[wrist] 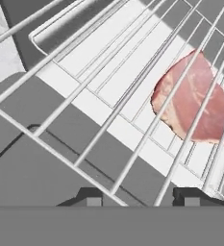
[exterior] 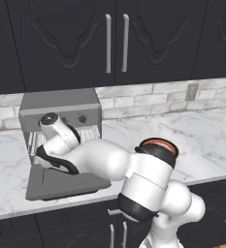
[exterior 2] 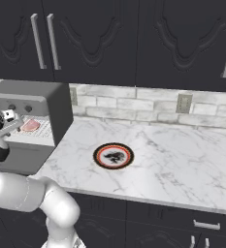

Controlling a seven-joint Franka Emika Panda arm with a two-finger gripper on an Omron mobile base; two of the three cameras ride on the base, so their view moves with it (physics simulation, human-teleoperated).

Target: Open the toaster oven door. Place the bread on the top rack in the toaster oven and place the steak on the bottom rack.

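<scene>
The grey toaster oven [exterior: 61, 107] stands at the counter's left, with its door [exterior: 66, 183] folded down flat in front. My arm reaches into its mouth. In the hand view my gripper [wrist: 140, 198] is open, its two dark fingertips [wrist: 89, 197] wide apart with nothing between them, just inside the oven. The pinkish steak [wrist: 195, 103] lies flat on a lower wire rack, seen through the wires of the rack [wrist: 108, 96] above it, ahead and to the right of the gripper. The right base view shows the steak [exterior 2: 31, 125] inside the oven beside my gripper [exterior 2: 17, 124]. The bread is out of view.
A red-rimmed plate [exterior 2: 114, 155] sits on the marble counter [exterior 2: 172, 164] to the right of the oven. Dark wall cabinets [exterior: 114, 38] hang above, with a brick backsplash behind. The open door stops just short of the counter's front edge.
</scene>
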